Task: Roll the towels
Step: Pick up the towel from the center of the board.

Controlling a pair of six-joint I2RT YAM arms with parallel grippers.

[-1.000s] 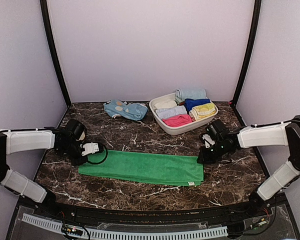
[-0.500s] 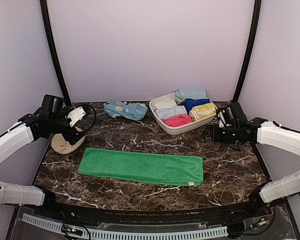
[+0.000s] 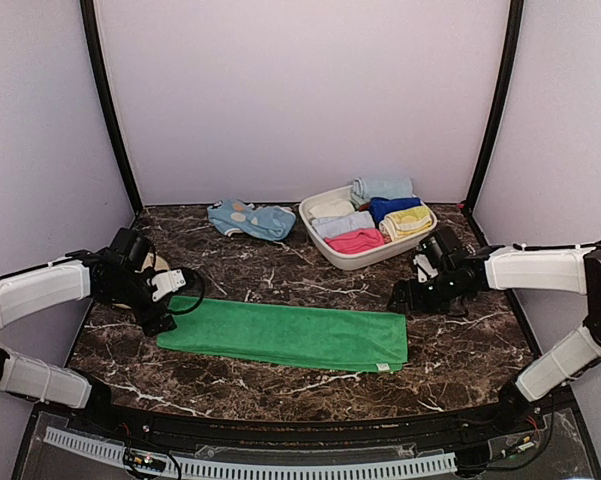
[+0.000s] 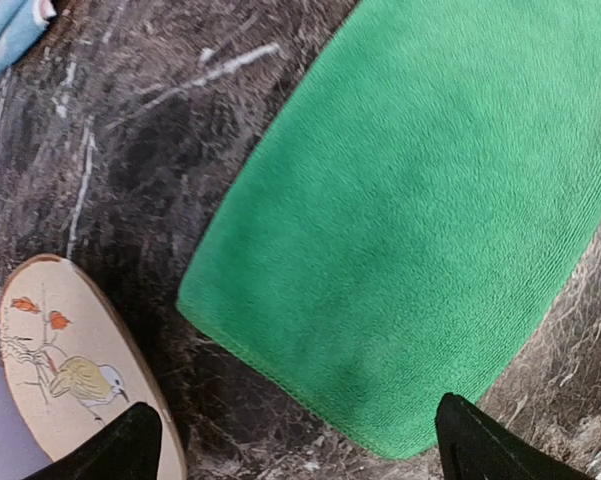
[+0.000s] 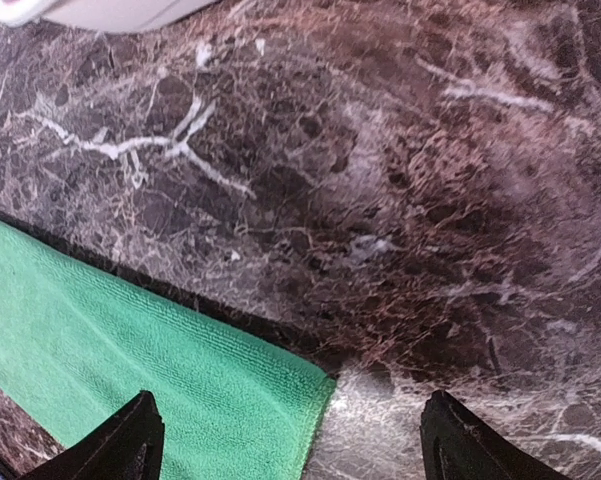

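A bright green towel [image 3: 285, 336] lies flat as a long folded strip across the near middle of the dark marble table [image 3: 280, 275]. My left gripper [image 3: 163, 318] hovers over its left end, open. In the left wrist view the towel's end [image 4: 420, 220] lies just ahead of and between the black fingertips [image 4: 485, 448], untouched by my left gripper [image 4: 305, 450]. My right gripper [image 3: 402, 300] is open above the towel's far right corner. That corner [image 5: 150, 370] sits between the spread fingertips [image 5: 132, 440] of my right gripper [image 5: 295, 445], nothing gripped.
A tan oval disc with a bird print [image 4: 70, 370] lies just left of the towel's left end. A white basket [image 3: 325, 252] holding several rolled cloths stands at the back right. A light blue cloth [image 3: 250, 219] lies at the back.
A second ago both grippers were low at the towel's ends, then they lifted away and opened. Both have now come back down over the ends, open. The towel has not moved.
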